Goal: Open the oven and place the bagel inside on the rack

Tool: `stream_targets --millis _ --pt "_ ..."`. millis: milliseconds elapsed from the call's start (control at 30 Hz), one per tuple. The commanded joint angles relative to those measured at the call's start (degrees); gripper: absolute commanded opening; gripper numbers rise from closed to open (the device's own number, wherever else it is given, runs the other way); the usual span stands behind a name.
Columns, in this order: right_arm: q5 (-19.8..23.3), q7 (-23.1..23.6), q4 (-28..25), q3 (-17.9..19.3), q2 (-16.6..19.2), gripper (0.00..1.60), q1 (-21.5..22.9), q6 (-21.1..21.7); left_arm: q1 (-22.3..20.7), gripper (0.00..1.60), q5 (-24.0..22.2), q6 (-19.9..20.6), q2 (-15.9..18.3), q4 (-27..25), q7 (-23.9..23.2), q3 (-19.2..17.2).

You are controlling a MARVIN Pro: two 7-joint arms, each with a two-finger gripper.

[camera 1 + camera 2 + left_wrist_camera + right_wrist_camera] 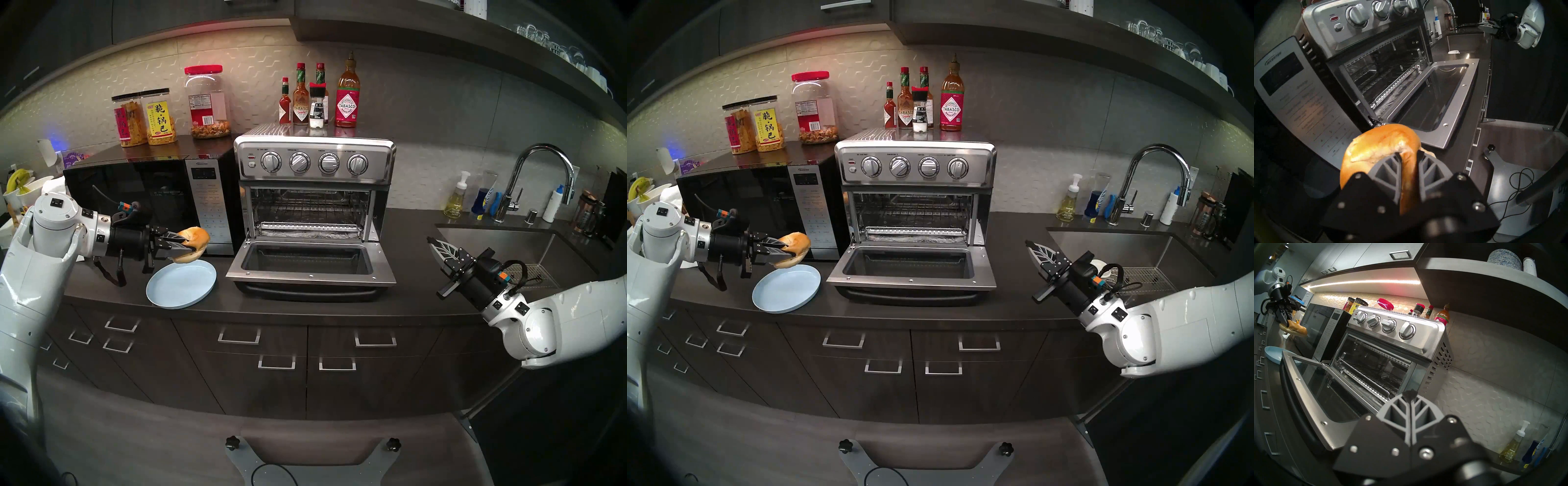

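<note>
Bagel lifted, oven open

The left pincer (pixel 185 245) clamps the bagel (pixel 193 244) above the pale blue plate (pixel 181 281), left of the oven (pixel 314 203); its door lies down, the rack (pixel 305 207) bare. The right pincer (pixel 432 245) is clenched, holding nothing.

the oven (pixel 315 163) sits on the counter (pixel 407 298) with its door (pixel 310 271) down in front, the rack (pixel 307 208) inside, bottles (pixel 319 98) on top, the microwave (pixel 146 200) on its left, the plate (pixel 181 285) before that, the bagel (pixel 193 244) above the plate, and the sink (pixel 529 247) far right.
</note>
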Motion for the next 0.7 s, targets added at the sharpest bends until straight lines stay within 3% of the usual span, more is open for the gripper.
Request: stream_targets --millis 0,333,367,433,467,500,667 --pt "-0.1 -0.1 -0.1 0.5 -0.1 0.00 0.7 0.0 0.3 0.00 -0.6 1.8 -1.3 -3.5 1.4 -1.0" --pt "-0.1 -0.1 -0.1 0.5 -0.1 0.00 0.6 -0.1 -8.6 0.00 1.2 3.1 -2.9 0.2 3.2 7.7" --pt "-0.1 -0.1 -0.1 0.5 -0.1 0.00 0.6 -0.1 -8.0 0.00 1.0 3.1 -3.0 -0.2 4.3 7.5" --pt "-0.1 -0.1 -0.1 0.5 -0.1 0.00 0.6 -0.1 -11.1 0.00 1.8 3.3 -3.5 1.6 3.5 9.7" --pt "-0.1 -0.1 -0.1 0.5 -0.1 0.00 0.6 -0.1 -8.5 0.00 1.3 3.1 -3.6 -0.1 5.2 8.1" --pt "-0.1 -0.1 -0.1 0.5 -0.1 0.00 0.6 -0.1 -10.7 0.00 1.9 3.2 -3.7 1.2 4.3 9.7" --pt "-0.1 -0.1 -0.1 0.5 -0.1 0.00 0.6 -0.1 -12.9 0.00 3.1 3.5 -4.9 1.9 4.7 11.6"
